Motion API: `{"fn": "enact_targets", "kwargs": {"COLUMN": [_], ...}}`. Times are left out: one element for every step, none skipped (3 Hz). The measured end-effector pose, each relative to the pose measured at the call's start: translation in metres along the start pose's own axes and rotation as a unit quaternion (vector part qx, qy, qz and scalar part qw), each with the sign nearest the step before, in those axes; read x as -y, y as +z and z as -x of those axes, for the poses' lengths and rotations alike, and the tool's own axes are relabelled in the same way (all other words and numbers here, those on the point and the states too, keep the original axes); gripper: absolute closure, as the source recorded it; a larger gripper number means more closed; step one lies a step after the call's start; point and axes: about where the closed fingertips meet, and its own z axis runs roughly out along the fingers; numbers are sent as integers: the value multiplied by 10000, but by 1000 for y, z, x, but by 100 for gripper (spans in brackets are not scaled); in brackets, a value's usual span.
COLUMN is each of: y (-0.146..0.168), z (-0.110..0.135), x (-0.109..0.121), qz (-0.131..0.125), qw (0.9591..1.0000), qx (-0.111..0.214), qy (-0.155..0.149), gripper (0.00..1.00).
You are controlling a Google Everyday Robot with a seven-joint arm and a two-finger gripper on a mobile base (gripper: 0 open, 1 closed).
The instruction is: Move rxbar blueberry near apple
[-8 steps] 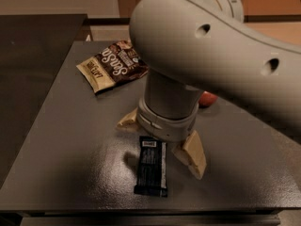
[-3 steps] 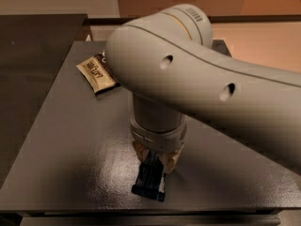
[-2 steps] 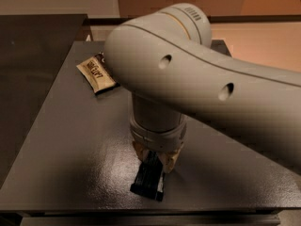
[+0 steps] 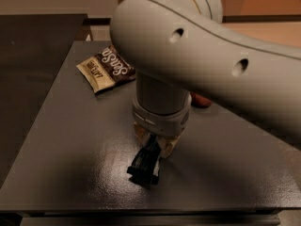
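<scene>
My gripper (image 4: 153,146) hangs below the big white arm at the middle of the dark table (image 4: 70,140). Its fingers are shut on the rxbar blueberry (image 4: 145,163), a dark flat bar that hangs tilted from them, its lower end at the tabletop. The apple (image 4: 201,100) shows only as a red sliver behind the arm, to the right of the wrist; most of it is hidden.
A crinkled brown-and-cream snack bag (image 4: 104,68) lies at the back left of the table. A second dark surface (image 4: 33,55) stands to the left. The table's front edge (image 4: 141,210) runs close below the bar.
The arm has shifted a little and the fingers have shut on the bar. More of the snack bag shows now, and a sliver of the apple has come into view.
</scene>
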Motion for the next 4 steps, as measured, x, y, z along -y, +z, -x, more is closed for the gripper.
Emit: {"fn": "enact_targets", "kwargs": {"y": [-23, -43, -55, -61], "z": [-25, -59, -90, -109], "x": [17, 32, 41, 55], "qz": [-294, -527, -701, -797], "qw": [9984, 9926, 9840, 9781], "qx": [-123, -258, -322, -396], "qy": [468, 1064, 1604, 1880], "gripper": [100, 100, 100, 100]}}
